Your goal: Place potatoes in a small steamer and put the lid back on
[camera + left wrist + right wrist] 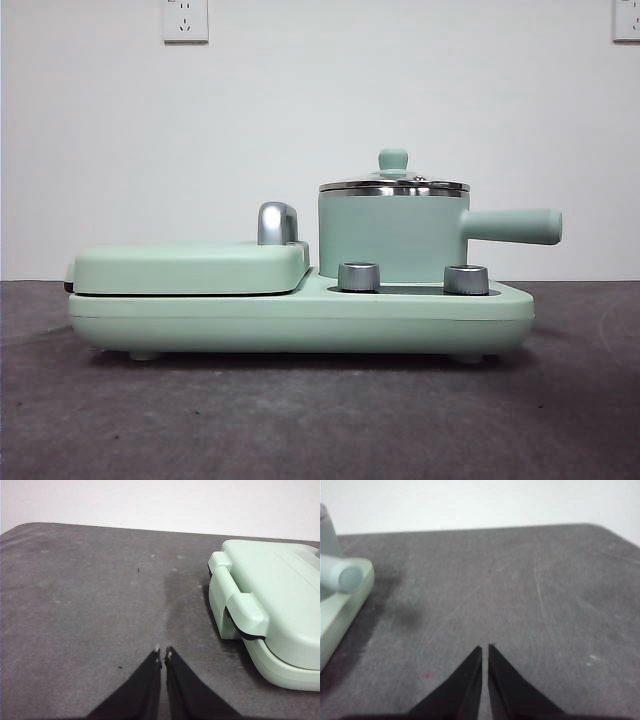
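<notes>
The small steamer [392,238], a mint-green pot with a steel rim and a straight side handle [512,226], stands on the right half of the mint-green appliance base [300,322]. The glass lid [394,184] with its mint knob sits on the pot. The potato is not in view. My left gripper [163,653] is shut and empty over bare table beside the griddle end. My right gripper [485,648] is shut and empty over bare table; the pot handle's end [346,577] shows at the side of its view. Neither gripper shows in the front view.
The flat mint-green griddle section [190,267] with a chrome handle [277,223] is closed on the base's left half; it also shows in the left wrist view [272,605]. Two steel dials [359,276] [466,279] sit in front of the pot. The table is dark grey [300,420].
</notes>
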### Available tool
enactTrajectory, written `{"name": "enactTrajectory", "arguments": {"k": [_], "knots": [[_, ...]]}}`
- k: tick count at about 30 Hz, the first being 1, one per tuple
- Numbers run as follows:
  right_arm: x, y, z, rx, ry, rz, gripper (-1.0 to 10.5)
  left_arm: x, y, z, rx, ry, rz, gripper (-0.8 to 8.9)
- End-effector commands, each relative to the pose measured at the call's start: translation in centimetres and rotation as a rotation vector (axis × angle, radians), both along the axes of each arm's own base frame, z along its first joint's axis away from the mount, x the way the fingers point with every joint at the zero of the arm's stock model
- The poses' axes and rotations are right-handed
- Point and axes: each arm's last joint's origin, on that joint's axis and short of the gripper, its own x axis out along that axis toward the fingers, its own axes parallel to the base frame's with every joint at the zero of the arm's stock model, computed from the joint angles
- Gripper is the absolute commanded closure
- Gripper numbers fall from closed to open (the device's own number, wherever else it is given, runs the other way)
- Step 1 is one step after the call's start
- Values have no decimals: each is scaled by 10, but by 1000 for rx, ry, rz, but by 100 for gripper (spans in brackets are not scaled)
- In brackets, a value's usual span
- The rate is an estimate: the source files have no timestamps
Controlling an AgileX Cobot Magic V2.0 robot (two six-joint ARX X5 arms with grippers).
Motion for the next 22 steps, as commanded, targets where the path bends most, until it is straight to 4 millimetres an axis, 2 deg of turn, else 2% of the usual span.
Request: {"name": "enactTrajectory", "arguments": {"k": [1,22], "knots": [[0,0,-2,-14,13,-16,930,1,0,-7,2,24,5,794],[0,0,-1,-12,-6,-7,930,1,0,-7,2,24,5,794]]}}
